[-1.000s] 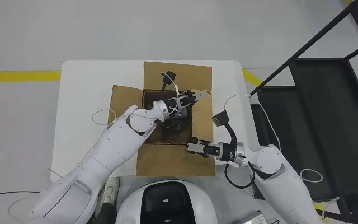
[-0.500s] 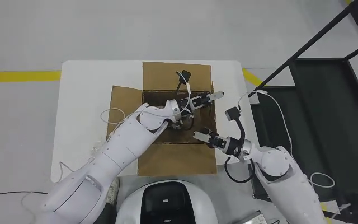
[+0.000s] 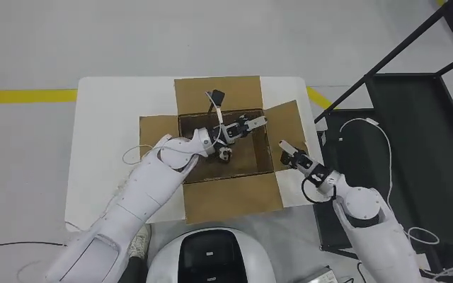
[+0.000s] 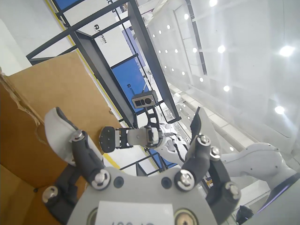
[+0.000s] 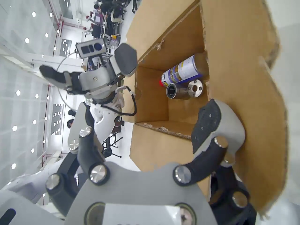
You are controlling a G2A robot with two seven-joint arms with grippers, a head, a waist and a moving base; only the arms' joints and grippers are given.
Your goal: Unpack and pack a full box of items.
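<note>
**Open box (image 3: 256,160) on the white tabletop (image 3: 113,120).** A spray can (image 5: 180,71) lies on its side on the box floor. Its long axis is level, its red-tipped end is just beside two metal cylinders (image 5: 185,90), and its far end is hidden behind the side flap (image 3: 289,127).

The left pincer (image 3: 248,127) is released and hangs over the box opening above these items, with its tips angled up and away from the floor. The right pincer (image 3: 287,151) is also released and sits outside the opening, with one pad (image 5: 206,122) at the side flap's inner face.

The left arm is judged the nearer, though it would need to turn downward to reach the items.

Half a second earlier the right pincer was at the box's near edge and the side flap was not splayed. The flap now lies folded outward, and the left pincer has drawn back toward the box's middle.
</note>
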